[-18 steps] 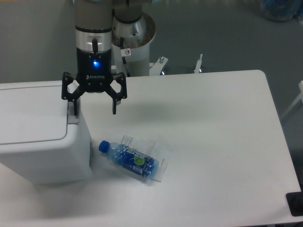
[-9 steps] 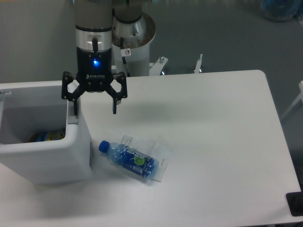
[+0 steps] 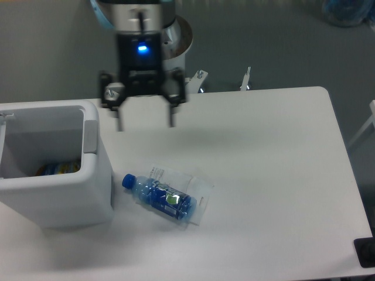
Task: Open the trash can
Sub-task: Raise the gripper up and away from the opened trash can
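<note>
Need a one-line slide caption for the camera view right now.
Trash can open, gripper open above the table, blue bottle lying beside the can.

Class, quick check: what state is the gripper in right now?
Gripper: open, holding nothing, above the table beside the open trash can.

Looks like a robotics lab, not a home. I'm bolted to a white pedestal point(image 3: 170, 55) at the back edge of a plain white table point(image 3: 263, 175), over a grey floor point(image 3: 263, 41). Bare metal fixtures point(image 3: 247, 79) stick up behind the table edge. What's laid out reads as test props: a white trash can point(image 3: 55, 175) and a blue plastic bottle point(image 3: 159, 196) lying on a clear plastic sheet point(image 3: 193, 187). Blue clutter point(image 3: 348, 12) sits on the floor top right, too blurred to identify.
</note>
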You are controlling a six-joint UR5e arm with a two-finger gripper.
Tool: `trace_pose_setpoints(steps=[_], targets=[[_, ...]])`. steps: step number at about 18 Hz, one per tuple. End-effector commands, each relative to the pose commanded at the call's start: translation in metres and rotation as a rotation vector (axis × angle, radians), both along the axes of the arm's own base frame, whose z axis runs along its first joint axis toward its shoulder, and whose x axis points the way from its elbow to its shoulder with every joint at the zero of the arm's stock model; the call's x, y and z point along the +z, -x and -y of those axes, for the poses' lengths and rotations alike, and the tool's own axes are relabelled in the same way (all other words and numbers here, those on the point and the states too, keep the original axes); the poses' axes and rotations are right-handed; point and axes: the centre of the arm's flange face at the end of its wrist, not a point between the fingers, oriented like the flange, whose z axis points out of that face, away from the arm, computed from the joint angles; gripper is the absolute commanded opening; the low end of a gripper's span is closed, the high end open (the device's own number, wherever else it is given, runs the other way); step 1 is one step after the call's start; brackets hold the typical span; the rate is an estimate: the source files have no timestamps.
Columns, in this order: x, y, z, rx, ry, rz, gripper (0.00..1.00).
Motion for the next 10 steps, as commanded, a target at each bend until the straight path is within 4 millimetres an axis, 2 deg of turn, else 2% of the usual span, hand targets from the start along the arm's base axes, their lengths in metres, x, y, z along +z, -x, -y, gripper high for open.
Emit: trace_pose_setpoints(steps=[2, 4, 8, 10], targets=[[-0.018, 0.036, 0.013, -0.032, 0.072, -0.029, 1.00], [-0.033, 0.058, 0.026, -0.045, 0.161, -0.064, 1.00], [-0.057, 0.090, 0.036, -0.062, 0.267, -0.088, 1.00], [-0.070, 0.098, 0.038, -0.070, 0.289, -0.076, 1.00]])
